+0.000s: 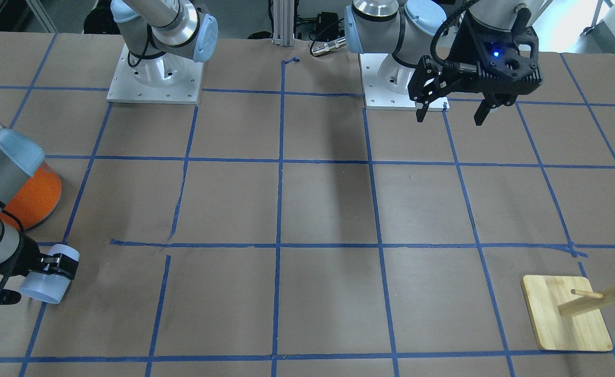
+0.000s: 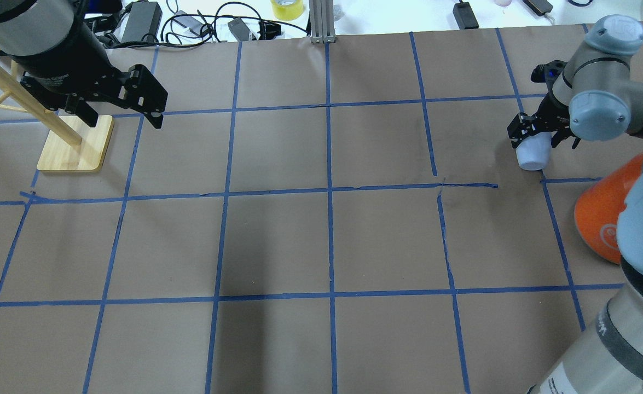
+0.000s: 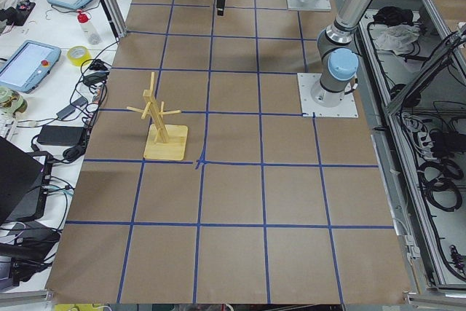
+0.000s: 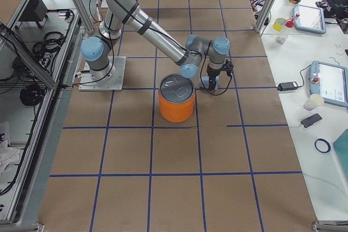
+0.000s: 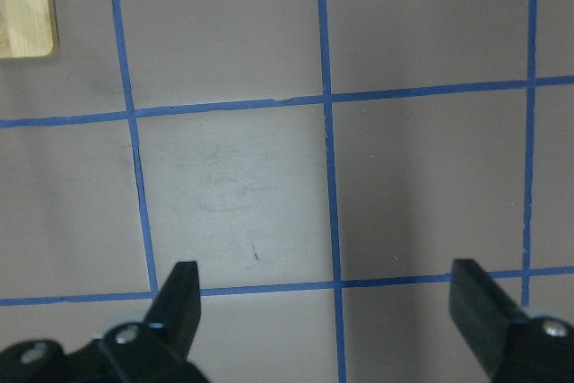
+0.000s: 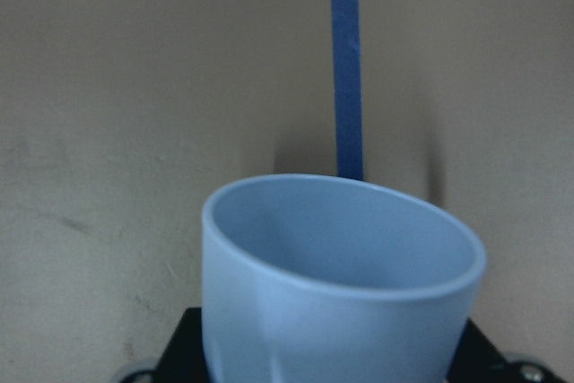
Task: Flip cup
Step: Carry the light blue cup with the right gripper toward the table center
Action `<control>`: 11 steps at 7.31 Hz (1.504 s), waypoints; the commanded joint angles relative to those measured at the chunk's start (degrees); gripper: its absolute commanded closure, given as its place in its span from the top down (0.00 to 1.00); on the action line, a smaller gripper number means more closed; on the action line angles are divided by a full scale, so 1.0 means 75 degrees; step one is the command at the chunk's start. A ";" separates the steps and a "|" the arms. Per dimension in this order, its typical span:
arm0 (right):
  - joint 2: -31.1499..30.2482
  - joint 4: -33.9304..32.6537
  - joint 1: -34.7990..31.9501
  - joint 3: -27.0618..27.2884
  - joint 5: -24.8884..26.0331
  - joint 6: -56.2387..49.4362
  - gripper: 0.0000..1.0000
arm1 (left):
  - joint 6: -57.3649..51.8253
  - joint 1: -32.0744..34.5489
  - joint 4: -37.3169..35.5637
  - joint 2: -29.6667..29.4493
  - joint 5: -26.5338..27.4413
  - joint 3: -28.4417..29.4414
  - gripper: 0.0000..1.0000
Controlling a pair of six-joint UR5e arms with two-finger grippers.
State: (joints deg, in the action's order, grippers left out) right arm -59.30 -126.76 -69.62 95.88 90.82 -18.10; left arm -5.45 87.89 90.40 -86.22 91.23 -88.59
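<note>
The pale blue cup (image 1: 43, 285) is tilted in my right gripper (image 1: 56, 267), which is closing on its side wall near the table's right end. The overhead view shows the cup (image 2: 533, 155) under the right gripper (image 2: 538, 134), close to the table. In the right wrist view the cup (image 6: 341, 284) fills the lower frame, its open rim pointing toward the camera. I cannot tell whether it touches the table. My left gripper (image 1: 451, 112) is open and empty, high over the table; the left wrist view (image 5: 327, 302) shows bare paper between its fingers.
A large orange can (image 1: 37, 196) with a silver top (image 4: 175, 87) stands close beside the right arm, just nearer the robot than the cup. A wooden mug tree (image 2: 75, 145) stands at the left end, beside the left gripper (image 2: 121, 117). Blue tape lines grid the brown table.
</note>
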 commanded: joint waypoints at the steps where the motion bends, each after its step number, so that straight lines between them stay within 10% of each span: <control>1: -0.0026 -0.0020 0.0001 -0.0022 -0.0062 0.0022 0.63 | 0.0000 0.0000 0.0006 0.0000 0.0000 0.0000 1.00; 8: -0.0858 -0.0206 -0.3134 0.0013 -0.0847 -0.1124 0.62 | 0.0000 0.0000 0.0006 0.0000 0.0000 0.0000 1.00; 11: -0.0345 -0.1014 -0.4306 -0.0034 -0.0987 -0.3917 0.62 | 0.0000 0.0000 0.0006 0.0000 0.0000 0.0000 1.00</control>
State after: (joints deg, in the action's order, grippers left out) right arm -63.53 -131.80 -97.99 95.80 84.08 -38.23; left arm -5.45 87.89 90.40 -86.22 91.23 -88.59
